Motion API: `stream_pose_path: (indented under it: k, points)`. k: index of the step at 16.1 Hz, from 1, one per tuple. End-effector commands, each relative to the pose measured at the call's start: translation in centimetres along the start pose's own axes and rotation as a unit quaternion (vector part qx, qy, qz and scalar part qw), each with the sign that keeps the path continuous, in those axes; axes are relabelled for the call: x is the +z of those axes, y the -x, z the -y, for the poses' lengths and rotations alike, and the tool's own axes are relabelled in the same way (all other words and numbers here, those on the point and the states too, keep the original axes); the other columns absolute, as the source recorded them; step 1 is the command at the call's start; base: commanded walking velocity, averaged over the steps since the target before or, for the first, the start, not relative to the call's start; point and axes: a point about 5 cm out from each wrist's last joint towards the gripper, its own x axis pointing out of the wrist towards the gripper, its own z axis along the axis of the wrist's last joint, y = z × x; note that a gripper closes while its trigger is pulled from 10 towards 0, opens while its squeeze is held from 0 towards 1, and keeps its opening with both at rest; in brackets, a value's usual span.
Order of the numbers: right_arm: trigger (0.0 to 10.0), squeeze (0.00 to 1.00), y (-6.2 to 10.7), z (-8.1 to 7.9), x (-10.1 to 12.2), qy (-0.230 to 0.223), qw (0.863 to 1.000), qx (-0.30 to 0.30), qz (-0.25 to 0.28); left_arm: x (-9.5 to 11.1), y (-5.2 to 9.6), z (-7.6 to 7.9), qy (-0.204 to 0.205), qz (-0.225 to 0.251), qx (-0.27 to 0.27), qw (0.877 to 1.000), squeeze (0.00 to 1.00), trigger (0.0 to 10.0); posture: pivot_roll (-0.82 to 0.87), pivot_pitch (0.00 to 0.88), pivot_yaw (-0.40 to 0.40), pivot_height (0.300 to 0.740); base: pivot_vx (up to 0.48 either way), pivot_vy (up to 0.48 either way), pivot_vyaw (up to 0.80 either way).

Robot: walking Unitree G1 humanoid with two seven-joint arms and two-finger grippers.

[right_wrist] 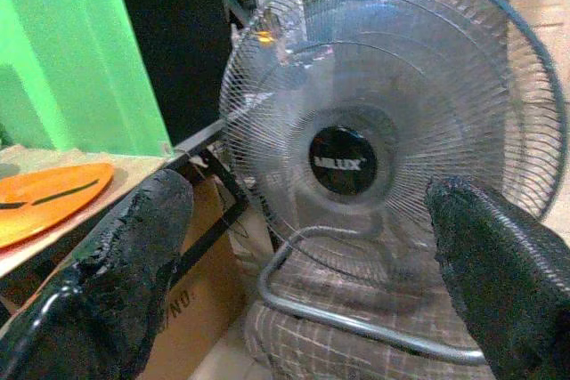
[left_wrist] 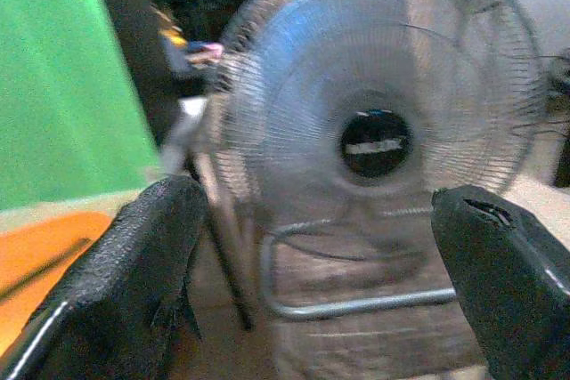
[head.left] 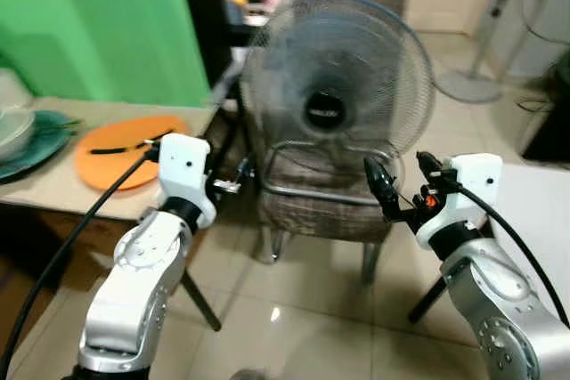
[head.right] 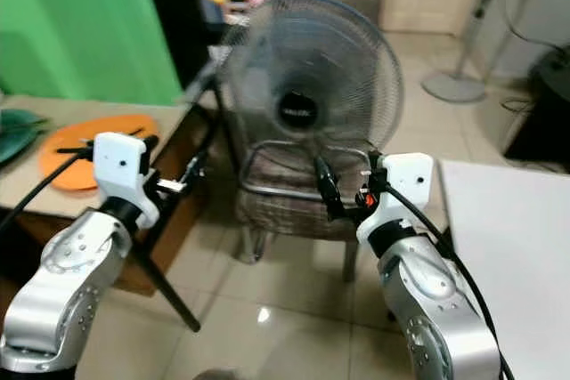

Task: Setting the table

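Note:
An orange plate (head.left: pixel 120 159) lies on the beige table (head.left: pixel 53 189) at my left, with a black utensil (head.left: pixel 116 147) across it. Further left, a teal plate (head.left: pixel 40 144) carries a pale bowl (head.left: pixel 13 129). My left gripper (left_wrist: pixel 316 198) is raised just past the table's right end, open and holding nothing. It points at the fan (head.left: pixel 334 86). My right gripper (head.left: pixel 405 180) is held up at the same height to the right. It is also open with nothing between its fingers and faces the fan.
The standing fan rests on a checked chair (head.left: pixel 325 211) straight ahead on the tiled floor. Dark table legs (head.left: pixel 200 295) slant down by my left arm. A white tabletop (head.left: pixel 534 211) lies at the right. A second fan's base (head.left: pixel 468 86) stands at the back right.

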Motion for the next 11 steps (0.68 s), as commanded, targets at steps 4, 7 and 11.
stream_pose_path:
  k: [4, 7, 11]
  points:
    - [10.0, 1.0, -0.09, -0.15, 0.03, -0.004, 1.0, 0.001, 0.001, -0.1, -0.06, -0.45, -0.008, -0.005, 0.011, 1.0, 0.0, 10.0, 0.12, 0.0, 0.054, 0.74, 0.0, 0.0, 0.8]
    - [10.0, 1.0, -0.09, -0.15, 0.03, -0.004, 1.0, 0.001, 0.001, -0.1, -0.06, -0.45, -0.008, -0.005, 0.011, 1.0, 0.0, 10.0, 0.12, 0.0, 0.054, 0.74, 0.0, 0.0, 0.8]
    - [10.0, 1.0, -0.09, -0.15, 0.03, -0.004, 1.0, 0.001, 0.001, -0.1, -0.06, -0.45, -0.008, -0.005, 0.011, 1.0, 0.0, 10.0, 0.12, 0.0, 0.054, 0.74, 0.0, 0.0, 0.8]
